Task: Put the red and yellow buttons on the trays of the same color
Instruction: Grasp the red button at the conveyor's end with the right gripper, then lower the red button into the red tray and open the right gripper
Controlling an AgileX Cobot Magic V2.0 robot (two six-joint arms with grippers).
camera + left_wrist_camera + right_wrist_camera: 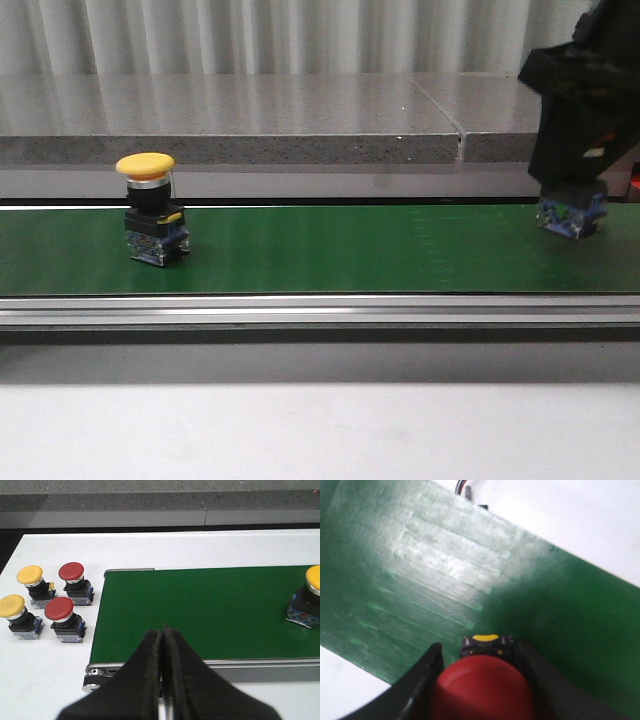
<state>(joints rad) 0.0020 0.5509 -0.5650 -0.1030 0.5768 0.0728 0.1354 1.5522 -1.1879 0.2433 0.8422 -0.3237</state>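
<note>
From my front camera, pale vertically pleated curtains (250, 35) fill the upper part of the frame. Below them runs a speckled grey stone ledge (230, 120), with a seam toward the upper right. A white tabletop (320, 430) spans the bottom of the frame, and soft light reflects off the ledge.

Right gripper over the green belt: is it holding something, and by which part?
Yes. The right gripper grips a red button by its mushroom cap, a finger on each side. The left gripper is shut on nothing.
</note>
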